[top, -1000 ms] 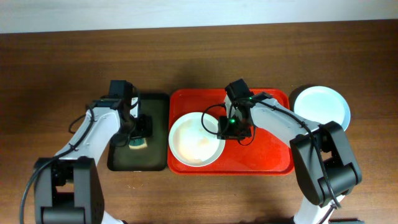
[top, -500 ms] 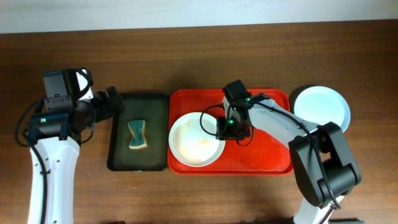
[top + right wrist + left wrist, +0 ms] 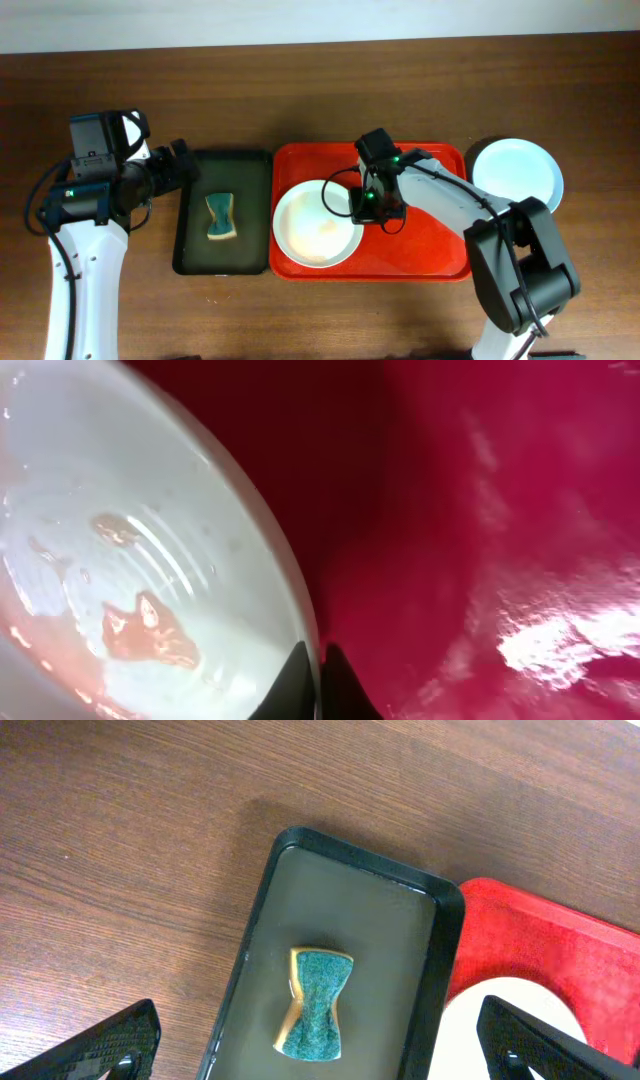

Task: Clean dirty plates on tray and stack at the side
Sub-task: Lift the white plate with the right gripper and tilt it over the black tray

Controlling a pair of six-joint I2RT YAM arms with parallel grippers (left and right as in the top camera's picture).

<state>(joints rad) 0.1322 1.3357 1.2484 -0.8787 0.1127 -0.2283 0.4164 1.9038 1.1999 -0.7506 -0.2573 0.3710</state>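
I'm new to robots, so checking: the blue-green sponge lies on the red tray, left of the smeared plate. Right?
Not quite. The blue-green sponge lies in the dark green tray, left of the smeared plate; only the plate sits on the red tray. The left wrist view shows it.

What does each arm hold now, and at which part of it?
The right fingers pinch the plate on the red tray by its rim. The left fingers stand open, holding nothing.
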